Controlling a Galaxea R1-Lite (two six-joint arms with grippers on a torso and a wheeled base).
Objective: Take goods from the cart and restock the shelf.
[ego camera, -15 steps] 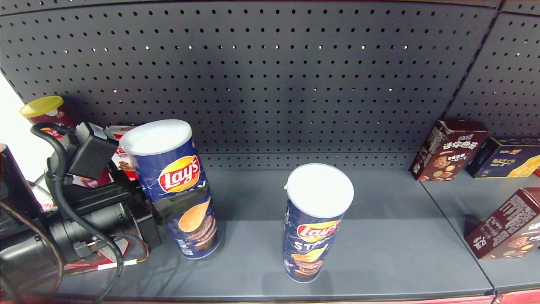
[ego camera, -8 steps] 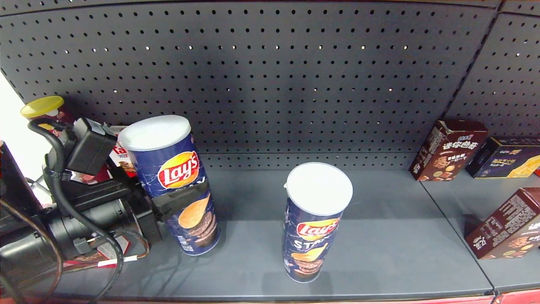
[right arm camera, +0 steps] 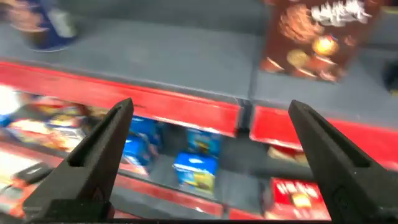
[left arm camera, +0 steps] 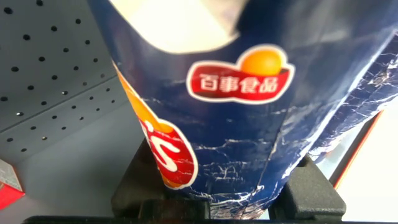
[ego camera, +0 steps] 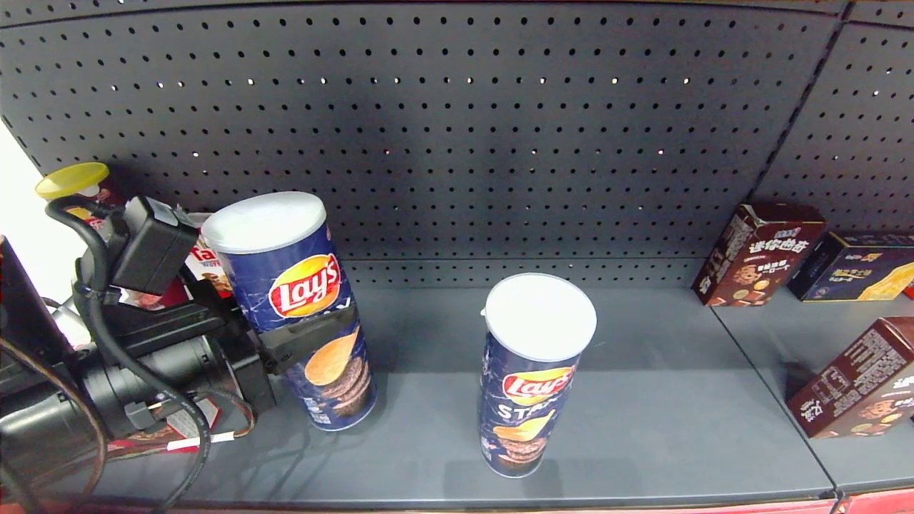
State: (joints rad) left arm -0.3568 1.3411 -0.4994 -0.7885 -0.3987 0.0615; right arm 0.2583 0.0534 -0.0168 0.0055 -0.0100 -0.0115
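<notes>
Head view: the left gripper [ego camera: 308, 335] is clamped around the middle of a can [ego camera: 275, 278] at the left end of the shelf [ego camera: 657, 421]. A second can [ego camera: 537, 371] stands upright well apart from it. Bare deck lies between them and extends right to the boxes [ego camera: 760, 253]. Left wrist view: both fingers press the can's sides. Right wrist view: the right gripper [right arm camera: 211, 158] is spread wide, facing the red shelf lip [right arm camera: 161, 99].
</notes>
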